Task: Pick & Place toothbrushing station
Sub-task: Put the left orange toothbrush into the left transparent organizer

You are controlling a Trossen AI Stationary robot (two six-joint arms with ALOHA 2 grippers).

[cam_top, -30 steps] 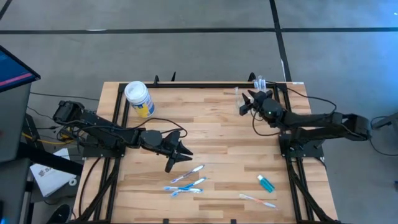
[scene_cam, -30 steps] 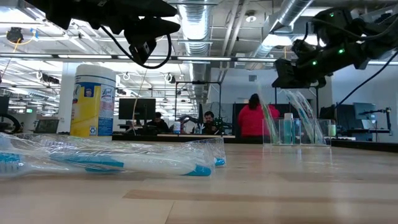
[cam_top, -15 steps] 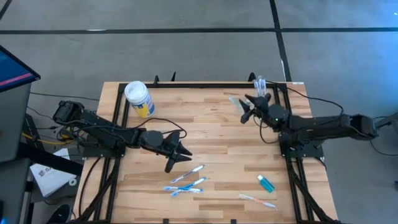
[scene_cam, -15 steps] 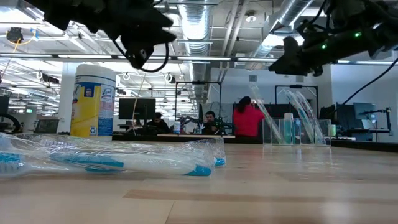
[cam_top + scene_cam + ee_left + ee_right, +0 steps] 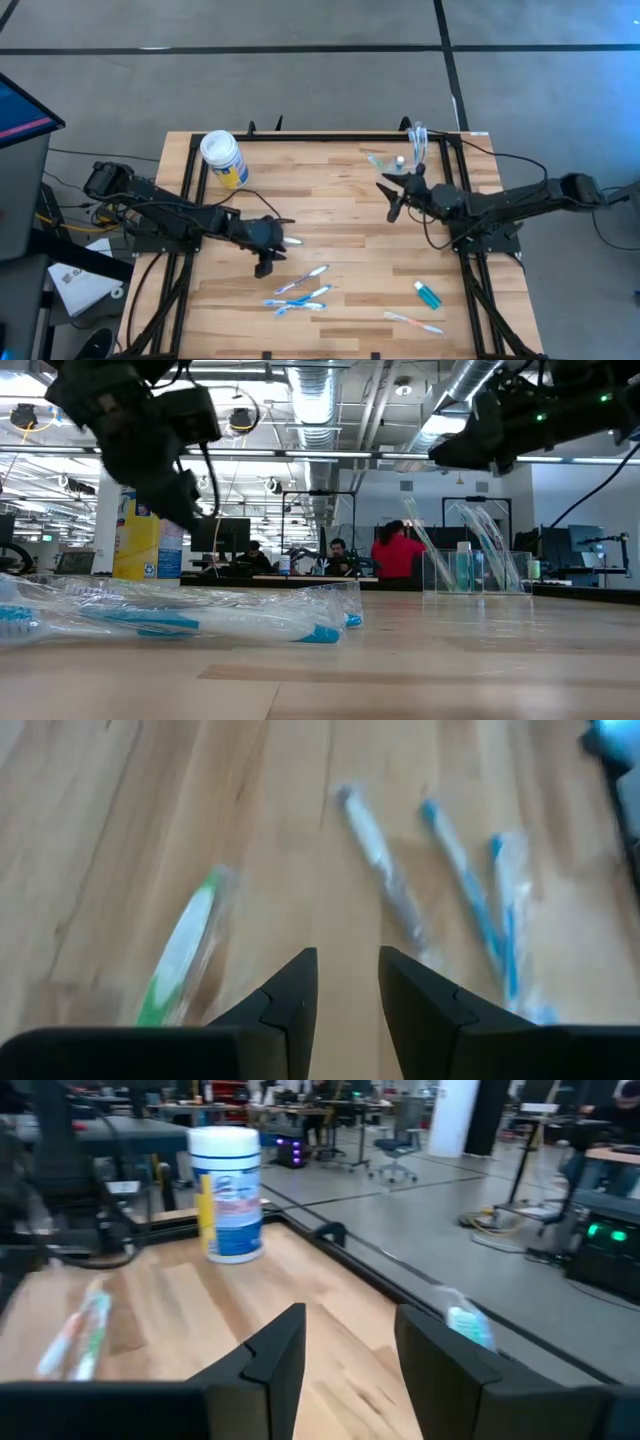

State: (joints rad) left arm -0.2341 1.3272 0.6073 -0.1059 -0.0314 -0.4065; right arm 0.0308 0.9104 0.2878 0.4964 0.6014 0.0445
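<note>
right gripper (image 5: 392, 198) drawn back from clear plastic cup (image 5: 408, 152) at far right edge, fingers parted, empty | left gripper (image 5: 274, 247) dropped toward three blue-white wrapped toothbrushes (image 5: 300, 291), narrow gap | one white-lidded canister (image 5: 223, 158)

High view looks straight down on the whole table (image 5: 330, 225). Low view sits at tabletop height, close to wrapped toothbrushes (image 5: 200, 622), facing the room. Wrist views look past their own fingers; the right one shares the canister (image 5: 226, 1192) with both.
</note>
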